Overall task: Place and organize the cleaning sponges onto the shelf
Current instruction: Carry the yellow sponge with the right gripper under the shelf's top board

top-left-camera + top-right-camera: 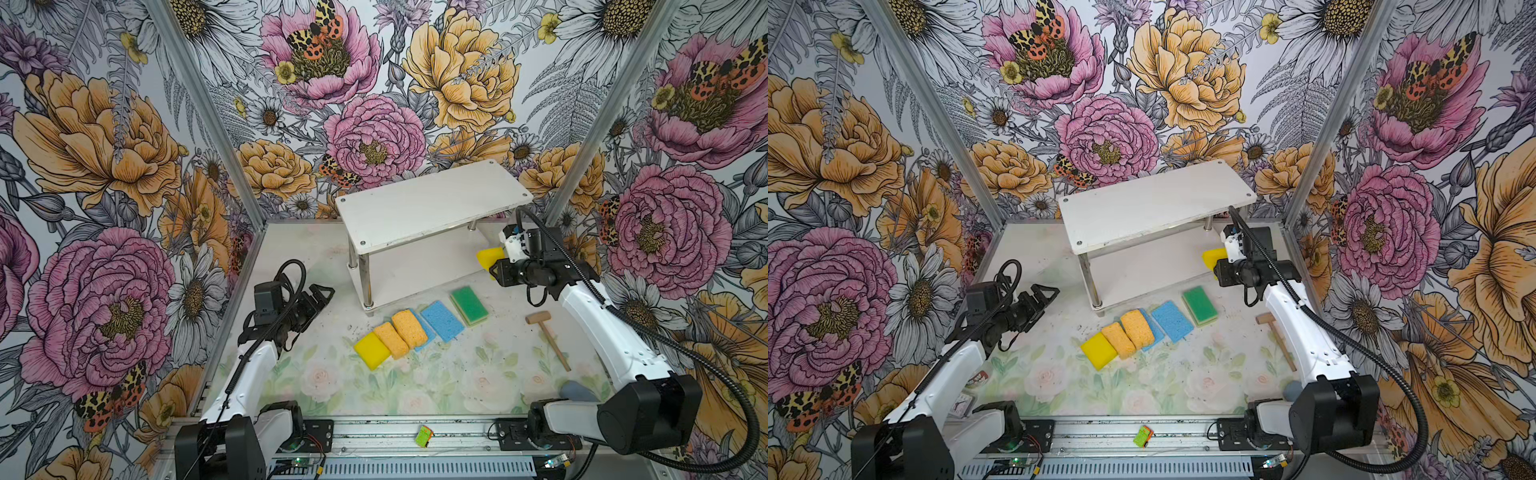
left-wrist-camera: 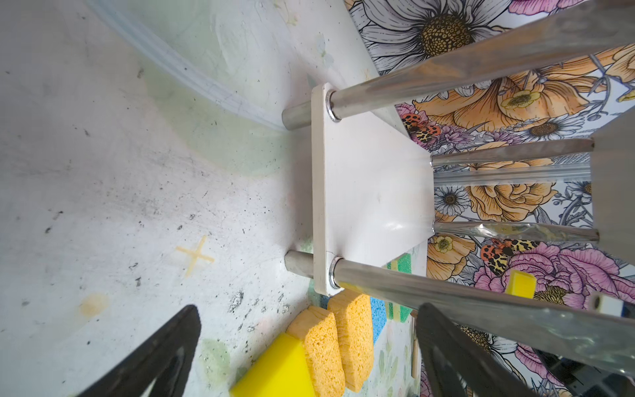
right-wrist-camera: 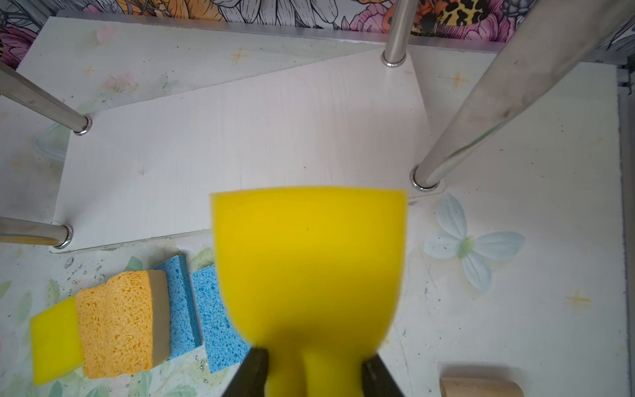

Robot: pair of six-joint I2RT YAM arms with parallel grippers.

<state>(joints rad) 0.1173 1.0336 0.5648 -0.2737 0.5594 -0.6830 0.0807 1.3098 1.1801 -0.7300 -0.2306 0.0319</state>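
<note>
Yellow foam is pinched in the right hand (image 1: 493, 266). In both top views this held sponge (image 1: 486, 254) hangs at the right end of the shelf (image 1: 432, 199), level with the gap between its two white boards. It does not touch the lower board. On the desk (image 1: 457, 374) before the shelf lies a slanted row: a yellow sponge (image 1: 371, 350), a first orange sponge (image 1: 390, 340), a second orange sponge (image 1: 409, 328), a blue sponge (image 1: 442, 320) and, slightly apart, a green-topped sponge (image 1: 469, 305). A wooden mallet (image 1: 555, 347) lies further right. The left hand (image 1: 326, 293) hovers left of the shelf, well apart from the row.

In the left wrist view its black fingers (image 2: 165, 350) stand wide apart with nothing between them, facing the shelf's end and chrome legs (image 2: 446, 86).

In the right wrist view dark fingers (image 3: 251, 371) squash the held sponge narrow. Its free end overlaps the lower board (image 3: 240, 137) beside a leg. A second blue sponge (image 3: 178, 302) lies partly under the orange one.
</note>
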